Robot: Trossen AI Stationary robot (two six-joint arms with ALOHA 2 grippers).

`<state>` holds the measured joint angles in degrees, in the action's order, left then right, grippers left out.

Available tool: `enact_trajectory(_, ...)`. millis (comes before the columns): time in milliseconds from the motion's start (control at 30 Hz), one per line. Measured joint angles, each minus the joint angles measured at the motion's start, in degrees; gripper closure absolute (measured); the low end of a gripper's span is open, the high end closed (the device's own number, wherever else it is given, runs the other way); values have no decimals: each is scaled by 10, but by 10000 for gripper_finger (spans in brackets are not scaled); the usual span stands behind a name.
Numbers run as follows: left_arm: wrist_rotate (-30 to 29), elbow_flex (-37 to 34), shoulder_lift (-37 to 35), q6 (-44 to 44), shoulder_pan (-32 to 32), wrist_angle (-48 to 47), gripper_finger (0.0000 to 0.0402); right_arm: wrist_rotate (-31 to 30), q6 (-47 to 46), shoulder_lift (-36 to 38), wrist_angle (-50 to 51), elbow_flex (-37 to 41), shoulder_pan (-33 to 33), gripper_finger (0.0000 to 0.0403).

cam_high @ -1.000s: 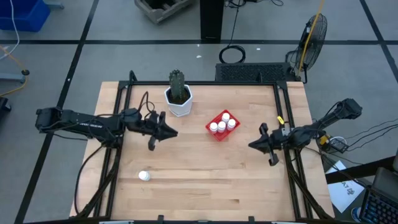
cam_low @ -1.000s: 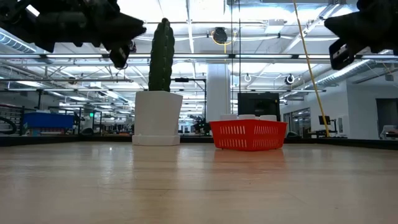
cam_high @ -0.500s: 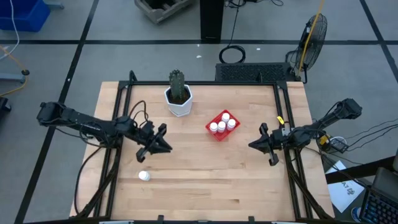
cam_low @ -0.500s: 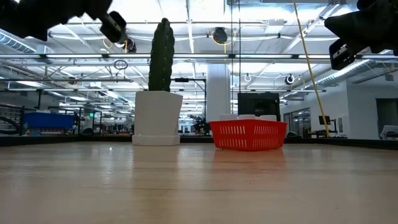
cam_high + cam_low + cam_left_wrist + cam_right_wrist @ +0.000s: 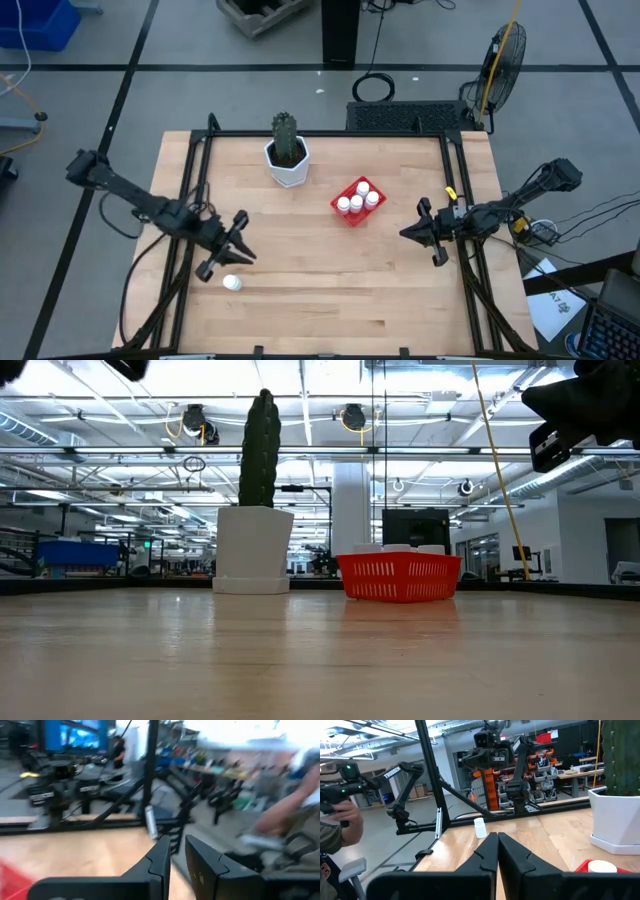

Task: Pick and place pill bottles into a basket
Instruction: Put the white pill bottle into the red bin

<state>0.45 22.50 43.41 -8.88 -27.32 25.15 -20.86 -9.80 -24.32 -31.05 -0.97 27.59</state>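
Observation:
The red basket [image 5: 357, 201] stands mid-table with four white pill bottles [image 5: 357, 203] upright in it; it also shows in the low view [image 5: 399, 577]. One more pill bottle [image 5: 231, 283] stands alone on its base near the table's near left, also seen in the right wrist view [image 5: 479, 827]. My left gripper [image 5: 247, 258] hangs high above the table, just on the far side of that bottle, with only a narrow slit between its fingers [image 5: 177, 851], and is empty. My right gripper [image 5: 405, 233] is shut and empty, raised right of the basket.
A white faceted pot with a green cactus [image 5: 288, 160] stands far-left of the basket. Black frame rails [image 5: 192, 200] run along the table's left and right sides. A person [image 5: 337, 827] stands beyond the table's near edge. Bare wood lies along the near edge.
My left gripper has swung from beside the cactus pot toward the table's near left, ending just beside the lone bottle, and has turned to point more toward the near edge. The bottles and basket have not moved.

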Motion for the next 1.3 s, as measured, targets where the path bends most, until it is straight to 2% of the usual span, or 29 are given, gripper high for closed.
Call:
enact_trajectory(133, -135, 60, -23, 13, -57, -161, 339, 0, 0, 0, 0, 0, 0, 399)
enact_trajectory(233, -204, 105, -23, 9, -91, -252, 339, 0, 0, 0, 0, 0, 0, 399)
enact_trajectory(333, -242, 150, -22, -39, -117, -372, 339, 0, 0, 0, 0, 0, 0, 399)
enact_trajectory(467, -282, 178, -22, -161, -150, -507, 339, 0, 0, 0, 0, 0, 0, 399)
enact_trajectory(600, -278, 177, 2, -243, -174, -598, 339, 0, 0, 0, 0, 0, 0, 399)
enact_trajectory(767, -241, 177, 67, -314, -197, -584, 323, 0, 0, 0, 0, 0, 0, 399)
enact_trajectory(867, -241, 176, 109, -333, -194, -587, 281, 0, 0, 0, 0, 0, 0, 398)
enact_trajectory(1033, -234, 176, 156, -361, -175, -613, 178, 0, 0, 0, 0, 0, 0, 399)
enact_trajectory(1167, -145, 176, 171, -408, -167, -639, 108, 0, 0, 0, 0, 0, 0, 399)
enact_trajectory(1300, -110, 176, 173, -458, -185, -665, 77, 0, 0, 0, 0, 0, 0, 399)
